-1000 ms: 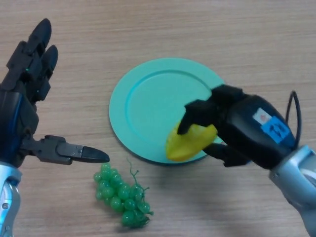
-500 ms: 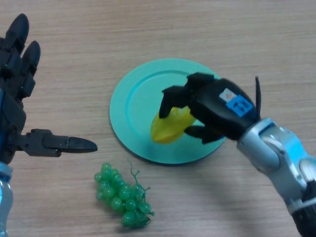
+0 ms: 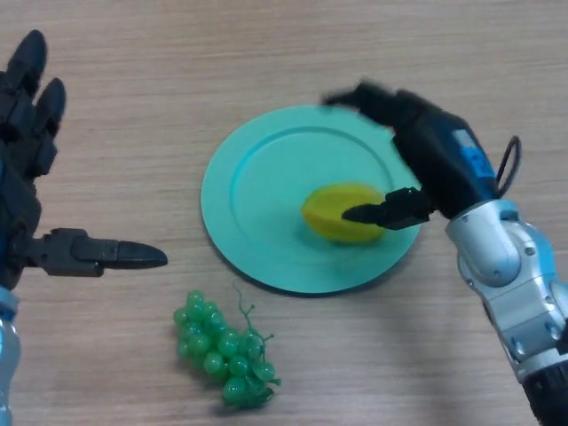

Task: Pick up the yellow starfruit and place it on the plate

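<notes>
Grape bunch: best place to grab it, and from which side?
Probably pinch the grape bunch across its broad clustered middle, coming from above. It lies flat on the table, apart from the plate; the thin stem looks too slight. The open left hand is nearest.

soft, even, fairly bright light falls from above on the table [image 3: 266,53]. shadows are faint and short: a thin dark line under the near rim of the plate [image 3: 257,177], a soft patch beneath the grapes [image 3: 222,351], and a slight one under the starfruit [image 3: 333,213]. small pale glints sit on the grapes. the black left hand [image 3: 27,177] reads as a dark mass.
</notes>
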### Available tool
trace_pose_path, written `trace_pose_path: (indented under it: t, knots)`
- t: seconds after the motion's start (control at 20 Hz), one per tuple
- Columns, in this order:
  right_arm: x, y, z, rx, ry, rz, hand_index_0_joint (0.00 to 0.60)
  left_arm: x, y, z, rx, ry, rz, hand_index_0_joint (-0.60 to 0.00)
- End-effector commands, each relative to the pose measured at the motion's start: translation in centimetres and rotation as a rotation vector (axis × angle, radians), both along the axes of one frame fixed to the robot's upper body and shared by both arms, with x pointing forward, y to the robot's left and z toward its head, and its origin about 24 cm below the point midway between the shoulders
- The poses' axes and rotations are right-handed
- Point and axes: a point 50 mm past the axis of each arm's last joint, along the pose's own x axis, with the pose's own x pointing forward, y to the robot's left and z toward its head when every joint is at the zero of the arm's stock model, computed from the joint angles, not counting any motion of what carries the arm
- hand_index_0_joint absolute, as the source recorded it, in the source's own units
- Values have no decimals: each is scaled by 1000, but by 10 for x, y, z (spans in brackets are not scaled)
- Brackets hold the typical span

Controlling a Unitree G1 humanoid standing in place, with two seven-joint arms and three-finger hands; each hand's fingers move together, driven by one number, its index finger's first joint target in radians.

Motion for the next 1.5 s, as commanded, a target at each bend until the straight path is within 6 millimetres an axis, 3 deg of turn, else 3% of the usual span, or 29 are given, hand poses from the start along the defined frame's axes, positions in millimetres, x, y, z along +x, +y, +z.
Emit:
trace_pose_path:
  t: [0.05,0.3,0.5,0.85,1.1,1.5]
  knots:
    - [-5,-3,37,67,-158,48,0,-10,6,39,106,-279,32,0]
    - [-21,-14,44,135,-130,67,0,-7,7,34,107,-265,28,0]
    - [-45,-38,51,217,-105,51,0,-9,3,26,107,-253,26,0]
    - [-84,-63,44,537,170,136,0,-13,-8,26,160,-216,-13,0]
    - [-84,-67,40,454,187,108,0,-14,-2,32,162,-214,8,0]
    - [-92,-66,39,509,205,120,0,-14,-12,38,120,-218,1,0]
